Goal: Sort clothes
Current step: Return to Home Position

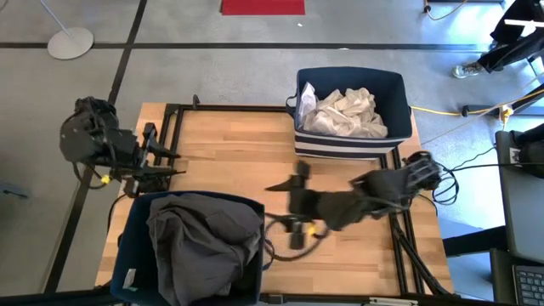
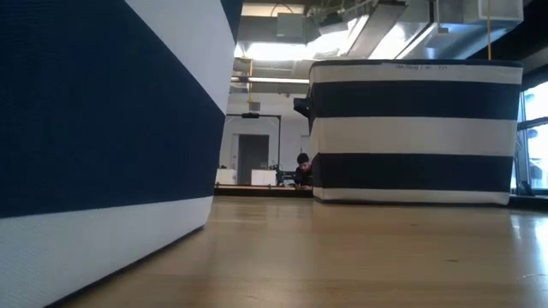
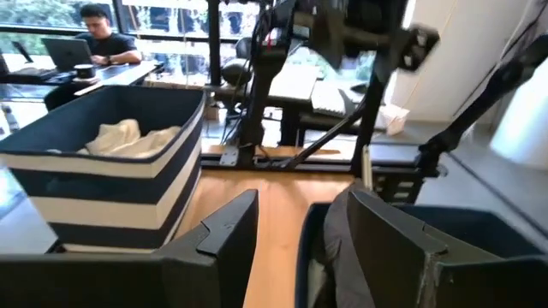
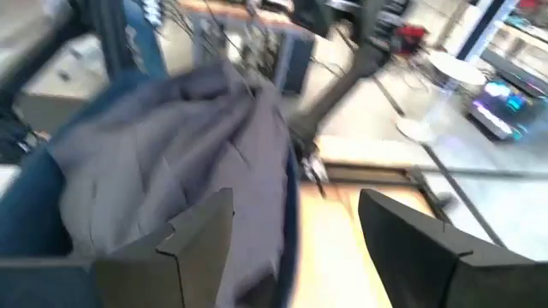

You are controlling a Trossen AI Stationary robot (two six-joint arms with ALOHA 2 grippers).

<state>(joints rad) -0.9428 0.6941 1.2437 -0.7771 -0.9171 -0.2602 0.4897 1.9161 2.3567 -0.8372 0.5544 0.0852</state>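
Observation:
Dark grey garments are heaped in the navy bin at the table's near left, their folds draped over its rim; they also show in the right wrist view and the left wrist view. White and cream garments lie in the striped navy bin at the far right, also in the left wrist view. My right gripper is open and empty over the table's middle, just right of the grey heap. My left gripper is open and empty at the left edge.
Bare wooden table top lies between the two bins. The black frame rails run along the table's far and right sides. In the low view the two bins fill both sides. A person sits at a desk beyond the table.

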